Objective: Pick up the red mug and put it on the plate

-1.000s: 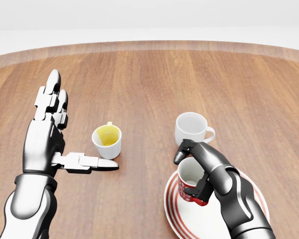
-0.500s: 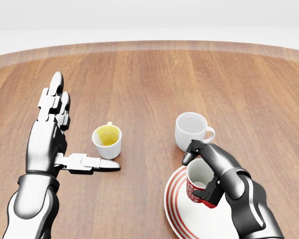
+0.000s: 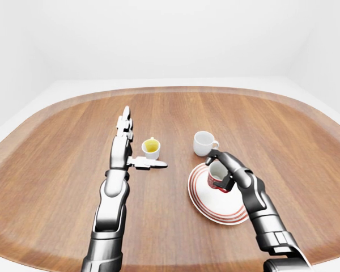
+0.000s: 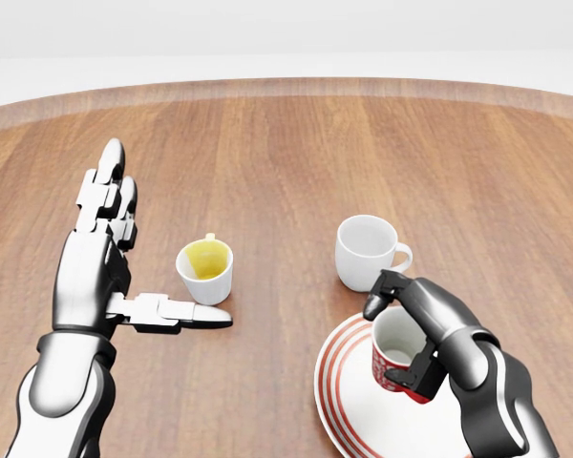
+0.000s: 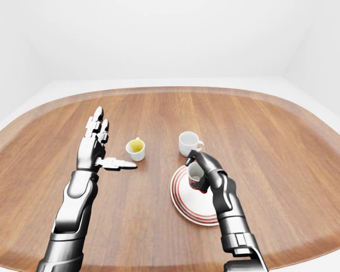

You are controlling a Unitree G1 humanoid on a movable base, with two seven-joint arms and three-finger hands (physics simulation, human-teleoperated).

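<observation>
I have the right hand (image 4: 415, 334) clenched round the red mug (image 4: 398, 356), low and right of centre in the head view. Its fingers (image 4: 380, 294) hook over the mug's upper rim and side, and the thumb presses from the lower right. The mug is upright, its white inside open to the camera, red showing only on its lower wall. It sits over the upper right part of the plate (image 4: 344, 405), a white dish with red rings at the bottom of the head view; I cannot tell whether the mug's base touches the plate or hangs just above it.

Just above my right hand stands a white cup (image 4: 366, 250), upright, handle pointing to the frame's right, near the plate's upper rim but apart from it. Left of centre is a smaller cup with a yellow inside (image 4: 206, 268), also upright.

My left hand (image 4: 105, 258) is spread flat on the left side of the head view, grasping nothing: the fingers point toward the top of the frame and the thumb (image 4: 177, 313) sticks out to the right, its tip just below the yellow cup.

Everything rests on a brown wooden table (image 3: 306, 141) with a rounded edge.
</observation>
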